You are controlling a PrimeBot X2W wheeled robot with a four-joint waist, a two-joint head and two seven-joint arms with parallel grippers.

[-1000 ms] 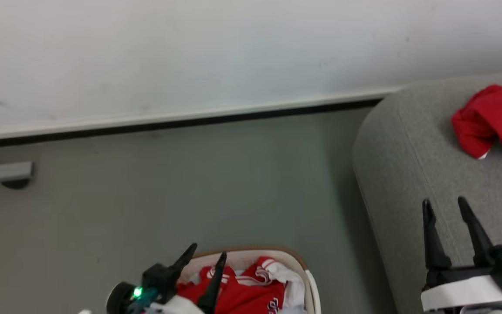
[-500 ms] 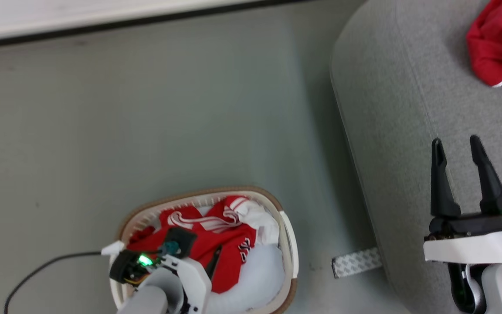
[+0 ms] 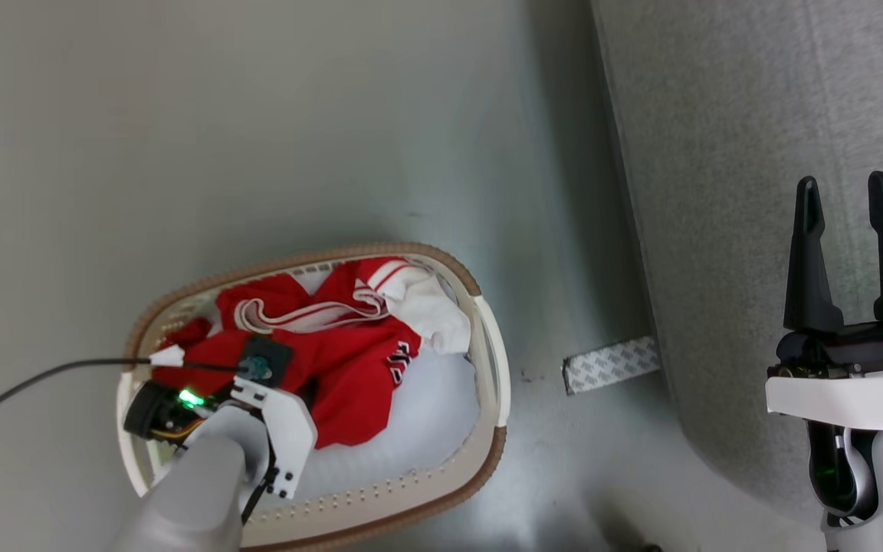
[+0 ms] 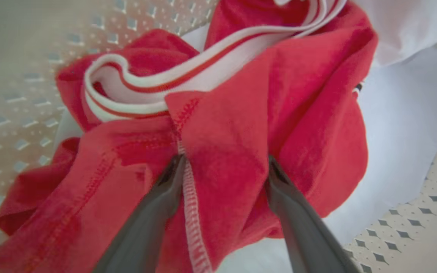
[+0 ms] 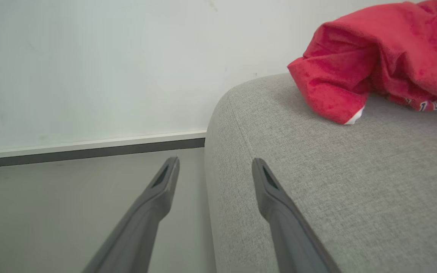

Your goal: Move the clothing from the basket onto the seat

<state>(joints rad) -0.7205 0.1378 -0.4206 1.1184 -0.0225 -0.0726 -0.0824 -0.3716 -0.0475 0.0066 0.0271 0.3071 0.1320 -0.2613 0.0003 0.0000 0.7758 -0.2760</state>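
Pickup appears in hand: left gripper [image 4: 226, 161], jaws spread, straddles a fold of clothing [image 3: 334, 360] in the basket [image 3: 500, 383], lower left. Next move likely calls for pinching, lifting, carrying to the seat [image 3: 717, 192].

A plain indoor room, furnished like a home corner: a grey fabric sofa [image 3: 725, 153] and a laundry basket [image 3: 499, 368] stand on a smooth grey floor [image 3: 181, 115], by a bare white wall [image 5: 89, 57] with skirting [image 5: 89, 146].

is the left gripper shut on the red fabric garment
No, the left gripper is open, its fingers astride a fold of the red fabric garment.
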